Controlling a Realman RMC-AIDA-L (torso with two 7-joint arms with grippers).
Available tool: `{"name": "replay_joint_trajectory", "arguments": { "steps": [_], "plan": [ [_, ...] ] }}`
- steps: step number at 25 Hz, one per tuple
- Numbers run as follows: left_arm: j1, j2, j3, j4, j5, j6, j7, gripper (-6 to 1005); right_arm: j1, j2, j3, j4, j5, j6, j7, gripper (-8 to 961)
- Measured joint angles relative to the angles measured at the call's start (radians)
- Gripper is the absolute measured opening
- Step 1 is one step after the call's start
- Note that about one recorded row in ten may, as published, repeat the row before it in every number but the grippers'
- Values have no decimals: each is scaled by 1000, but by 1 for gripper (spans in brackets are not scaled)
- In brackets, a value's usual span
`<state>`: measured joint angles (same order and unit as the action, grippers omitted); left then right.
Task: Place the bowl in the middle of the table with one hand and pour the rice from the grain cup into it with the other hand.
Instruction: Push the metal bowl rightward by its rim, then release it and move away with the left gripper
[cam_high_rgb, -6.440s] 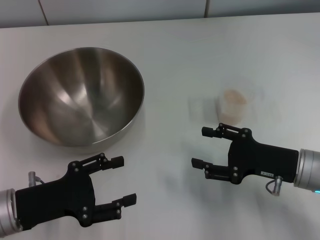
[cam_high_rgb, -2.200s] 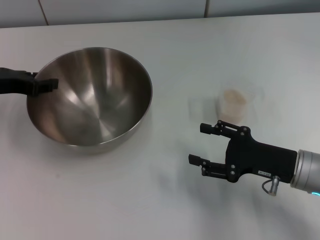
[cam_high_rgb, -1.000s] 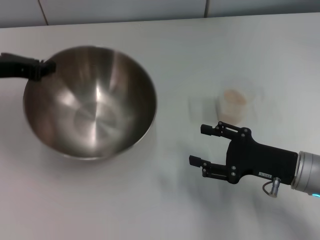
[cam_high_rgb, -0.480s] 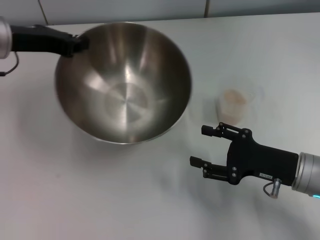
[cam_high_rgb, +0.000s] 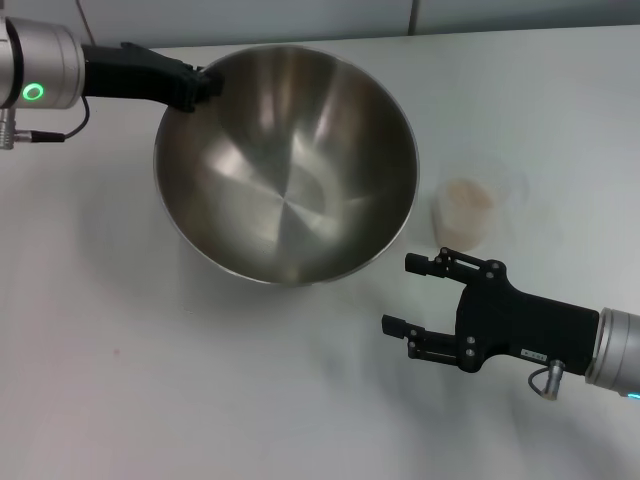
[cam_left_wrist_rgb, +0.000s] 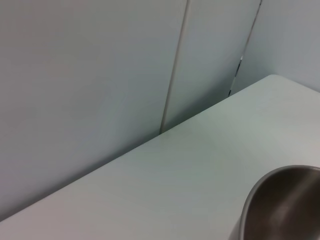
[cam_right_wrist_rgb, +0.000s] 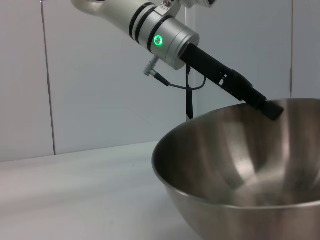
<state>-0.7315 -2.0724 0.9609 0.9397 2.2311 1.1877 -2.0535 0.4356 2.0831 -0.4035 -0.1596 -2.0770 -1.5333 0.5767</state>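
The left hand pinches the far-left rim of the bowl, which sits near the middle of the tabletop, seemingly tilted. The right hand hovers spread and empty just short of the grain cup of rice. No legible writing shows.

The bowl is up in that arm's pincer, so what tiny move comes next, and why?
Probably lower the bowl onto the table. The left pincer holds its rim mid-table, beside the cup of rice; the right pincer waits open.
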Motion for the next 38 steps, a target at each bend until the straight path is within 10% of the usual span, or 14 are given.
{"name": "replay_joint_trajectory", "arguments": {
  "steps": [38],
  "plan": [
    [-32,2,24,-150,1,-136,44,40,-1,0,0,1,0,-1,-9,762]
  ]
}}
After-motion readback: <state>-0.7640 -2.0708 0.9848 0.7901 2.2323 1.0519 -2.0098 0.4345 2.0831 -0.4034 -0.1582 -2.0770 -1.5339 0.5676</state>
